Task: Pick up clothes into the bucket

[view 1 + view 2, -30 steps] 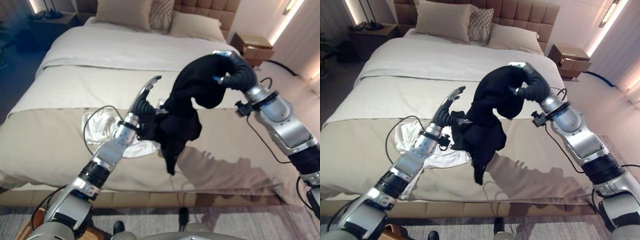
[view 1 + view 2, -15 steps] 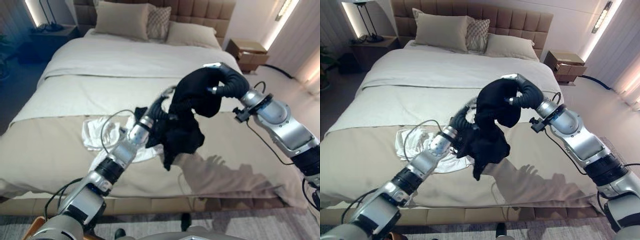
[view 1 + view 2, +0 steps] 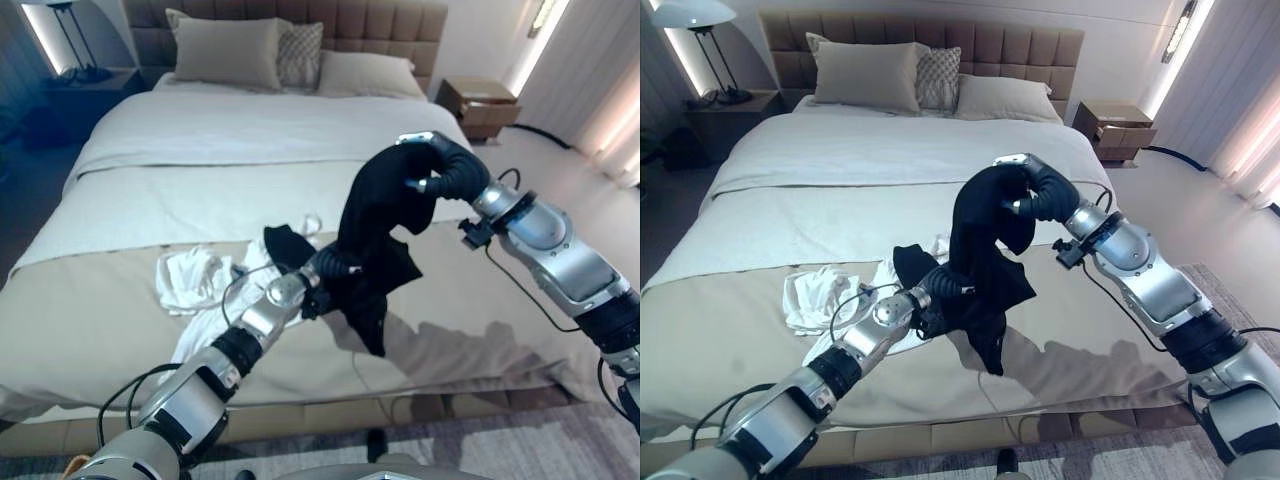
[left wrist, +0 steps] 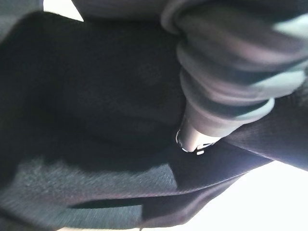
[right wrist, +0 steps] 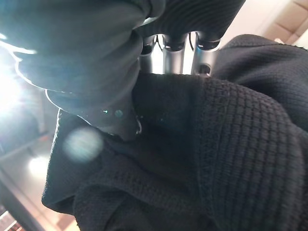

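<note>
A black garment [image 3: 372, 205] hangs in the air over the foot of the bed [image 3: 200, 130]. My right hand [image 3: 432, 168] holds its top, fingers [image 5: 174, 50] curled into the cloth. The garment's lower folds [image 3: 985, 300] drape over my left hand [image 3: 322, 270], which reaches in from below and is buried in the black cloth [image 4: 96, 110]. A dark fold [image 3: 285, 243] sticks up just behind the left wrist. White clothes [image 3: 190, 275] lie crumpled on the beige cover to the left of the left arm.
Pillows [image 3: 225, 50] lie at the headboard. A wooden nightstand [image 3: 480, 100] stands right of the bed and a lamp [image 3: 700, 30] at the far left. A rug [image 3: 560, 450] lies at the bed's foot.
My left hand, held open beside the garment a second ago, has moved right and down into its lower folds. The right hand has kept its hold. The camera has tilted up.
</note>
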